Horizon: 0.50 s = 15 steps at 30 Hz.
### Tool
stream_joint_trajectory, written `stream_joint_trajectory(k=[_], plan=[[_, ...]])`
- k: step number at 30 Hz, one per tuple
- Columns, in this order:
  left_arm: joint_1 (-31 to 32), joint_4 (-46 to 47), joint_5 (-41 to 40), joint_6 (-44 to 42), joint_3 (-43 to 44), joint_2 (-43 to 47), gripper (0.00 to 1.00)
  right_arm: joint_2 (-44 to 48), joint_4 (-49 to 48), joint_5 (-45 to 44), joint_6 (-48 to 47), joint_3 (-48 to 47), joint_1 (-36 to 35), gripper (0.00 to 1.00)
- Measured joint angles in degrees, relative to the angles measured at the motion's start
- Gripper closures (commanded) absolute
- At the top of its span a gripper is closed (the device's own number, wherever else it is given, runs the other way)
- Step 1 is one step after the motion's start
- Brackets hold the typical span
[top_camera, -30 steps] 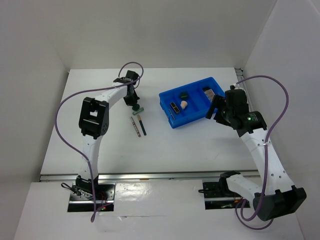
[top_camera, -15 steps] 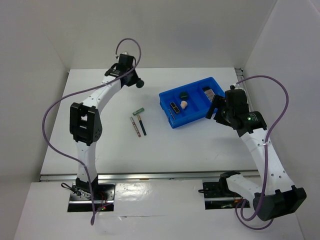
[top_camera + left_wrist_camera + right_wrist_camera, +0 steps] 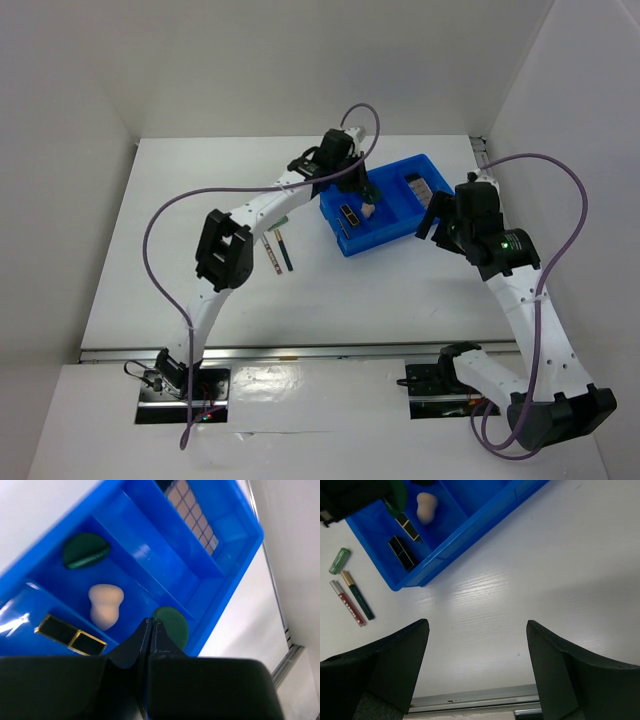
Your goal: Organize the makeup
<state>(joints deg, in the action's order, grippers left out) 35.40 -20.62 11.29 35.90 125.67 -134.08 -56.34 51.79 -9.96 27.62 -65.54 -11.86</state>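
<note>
Green compact (image 3: 173,625) clamped in left pincer (image 3: 151,626), above tray (image 3: 231,517).

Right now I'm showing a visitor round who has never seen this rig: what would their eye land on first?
The blue divided tray at the far right of the table, with the left gripper over it, shut on a dark green round compact. Inside lie a peach sponge and a second green compact. Left of the tray, thin pencils lie loose on the table.

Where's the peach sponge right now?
Left wrist view: the peach sponge lies in the blue tray, between a green compact and the lipstick, ahead of the left gripper holding a second compact.
</note>
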Motion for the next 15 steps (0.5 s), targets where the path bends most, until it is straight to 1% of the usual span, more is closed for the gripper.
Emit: stream_joint_trajectory(k=[5,6,7,9,10,11,13,15], plan=[[1.29,-0.59,1.49,-0.09,1.53,-4.0,1.0,0.87,0.24,-0.33,0.04,0.0,0.0,0.14],[1.49,-0.66,1.51,-0.07,1.53,-4.24,0.98,0.87,0.24,-0.35,0.04,0.0,0.0,0.14],[1.75,-0.68,1.49,-0.07,1.53,-4.42,0.89,0.87,0.28,-0.39,0.02,0.0,0.0,0.14],[2.14,-0.68,1.38,0.0,1.53,-4.46,0.75,0.87,0.31,-0.55,0.04,0.0,0.0,0.14],[2.27,-0.63,1.33,-0.09,1.53,-4.46,0.66,0.87,0.31,-0.63,0.02,0.0,0.0,0.14],[2.43,-0.59,1.25,-0.17,1.53,-4.46,0.53,0.87,0.31,-0.72,0.04,0.0,0.0,0.14],[2.67,-0.44,1.2,-0.24,1.53,-4.46,0.41,0.87,0.33,-0.81,0.04,0.0,0.0,0.14],[2.69,-0.33,1.2,-0.07,1.53,-4.46,0.39,0.87,0.33,-0.81,0.04,0.0,0.0,0.14]])
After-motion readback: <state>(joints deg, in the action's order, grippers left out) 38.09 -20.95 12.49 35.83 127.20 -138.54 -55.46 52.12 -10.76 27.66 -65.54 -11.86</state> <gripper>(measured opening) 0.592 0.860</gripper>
